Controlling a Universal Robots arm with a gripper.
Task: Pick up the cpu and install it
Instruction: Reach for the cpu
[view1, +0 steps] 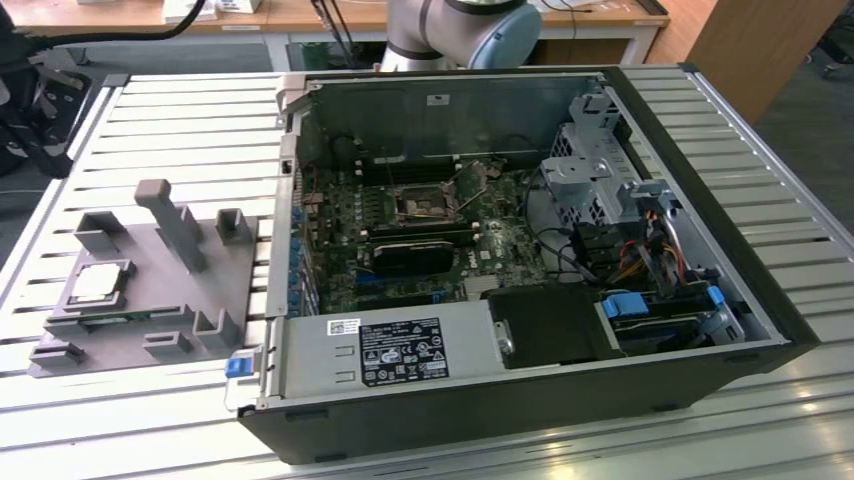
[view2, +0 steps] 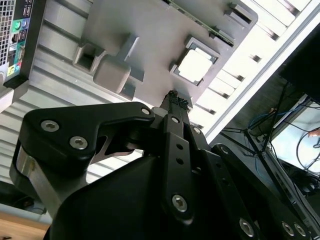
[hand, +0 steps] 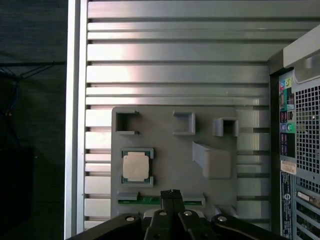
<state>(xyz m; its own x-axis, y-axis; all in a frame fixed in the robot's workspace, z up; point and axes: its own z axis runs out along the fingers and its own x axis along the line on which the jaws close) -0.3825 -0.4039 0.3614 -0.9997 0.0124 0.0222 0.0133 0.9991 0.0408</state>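
**Step in hand: approach to the cpu, pickup not begun**

The cpu (hand: 136, 166) lies flat in its square recess in the grey tray (hand: 170, 150). The tray rests on the slatted table (view1: 134, 430), at the exterior view's left of the open computer case (view1: 714, 190). The gripper (hand: 171, 192) hangs above the tray, near the chip but apart from it, fingers pressed together and holding nothing.

Judgement: a grasp calls for the fingers spread, centred over the chip and level, straddling two opposite edges clear of the recess walls.
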